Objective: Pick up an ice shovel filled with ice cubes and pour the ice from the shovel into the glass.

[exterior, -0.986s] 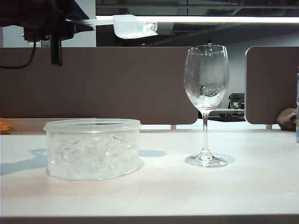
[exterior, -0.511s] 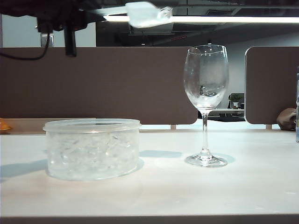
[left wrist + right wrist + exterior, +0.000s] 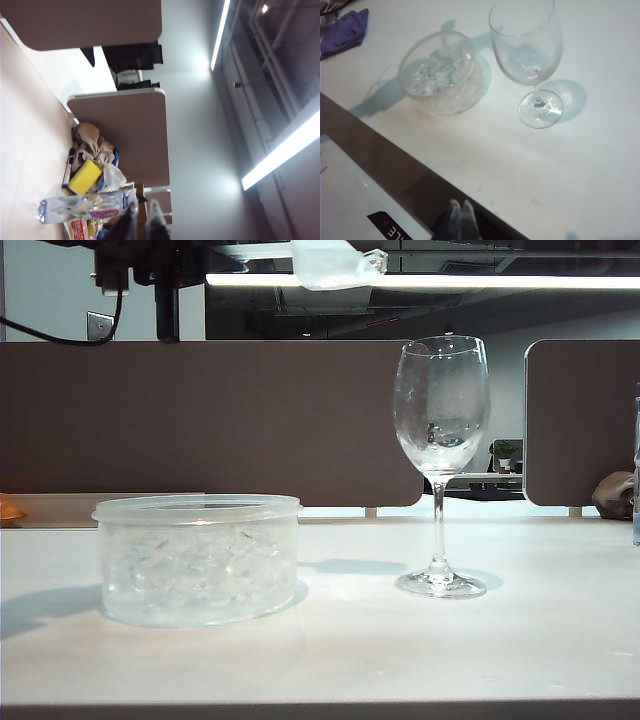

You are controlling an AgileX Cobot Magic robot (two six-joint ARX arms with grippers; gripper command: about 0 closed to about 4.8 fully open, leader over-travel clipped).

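Exterior view. The ice shovel (image 3: 335, 262) hangs high above the tabletop (image 3: 400, 650), its bowl up and to the left of the glass (image 3: 441, 465) rim and not yet over the mouth. One of the ice cubes (image 3: 375, 259) shows at the bowl's edge nearest the glass. The bowl appears to be held roughly level, presumably to retain its load during the carry. The handle runs away from the glass into the dark body of the left arm (image 3: 150, 260); the left tool itself is cut off by the frame edge, and the grip cannot be seen here. The glass stands upright on its foot and has a little ice at the bottom. The plastic tub (image 3: 197, 558), filled with ice, sits left of the glass, well apart from it.

Left wrist view. The left tool (image 3: 141, 220) shows two fingertips pressed nearly together, a closed state consistent with clamping the thin handle, although no handle is visible. Neither the glass nor the tub appears.

Right wrist view. The right tool (image 3: 461, 216) is parked near the tabletop edge, well clear of the glass (image 3: 527, 55), fingertips together and holding nothing. The tub (image 3: 442, 72) lies just beside the glass.
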